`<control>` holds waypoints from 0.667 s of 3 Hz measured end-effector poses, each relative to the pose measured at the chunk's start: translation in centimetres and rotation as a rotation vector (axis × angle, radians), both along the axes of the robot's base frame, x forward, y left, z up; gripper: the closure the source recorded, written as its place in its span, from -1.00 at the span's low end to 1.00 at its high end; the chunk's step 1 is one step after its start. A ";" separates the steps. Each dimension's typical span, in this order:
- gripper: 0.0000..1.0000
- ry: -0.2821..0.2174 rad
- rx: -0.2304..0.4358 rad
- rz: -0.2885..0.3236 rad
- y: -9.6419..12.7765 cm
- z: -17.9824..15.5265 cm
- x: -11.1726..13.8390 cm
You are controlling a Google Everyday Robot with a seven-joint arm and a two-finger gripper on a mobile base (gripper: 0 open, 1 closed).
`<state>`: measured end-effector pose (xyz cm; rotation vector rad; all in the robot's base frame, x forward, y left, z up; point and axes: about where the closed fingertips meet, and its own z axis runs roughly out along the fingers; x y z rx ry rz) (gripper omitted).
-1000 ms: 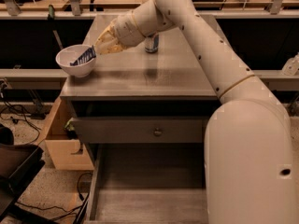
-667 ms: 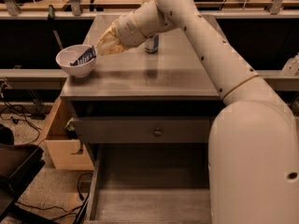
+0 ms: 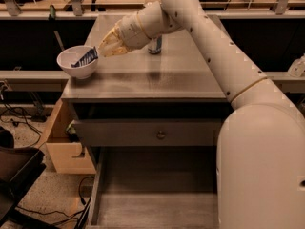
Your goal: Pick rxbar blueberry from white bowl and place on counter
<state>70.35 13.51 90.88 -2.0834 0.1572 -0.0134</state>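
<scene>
The rxbar blueberry (image 3: 84, 59), a dark blue flat bar, leans inside the white bowl (image 3: 76, 68) with its upper end over the right rim. The bowl stands at the left front corner of the grey counter (image 3: 157, 78). My gripper (image 3: 101, 49) reaches from the right and its tip is at the upper end of the bar, just over the bowl's right rim. The white arm stretches across the counter from the lower right.
A drink can (image 3: 155, 46) stands on the counter behind my forearm. Below the counter is a shut drawer with a round knob (image 3: 161, 135), and a lower drawer (image 3: 152, 199) is pulled open. A wooden box (image 3: 64, 147) sits at the left.
</scene>
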 end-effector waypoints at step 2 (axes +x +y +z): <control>0.19 -0.004 -0.012 0.009 0.2 0.0 -0.1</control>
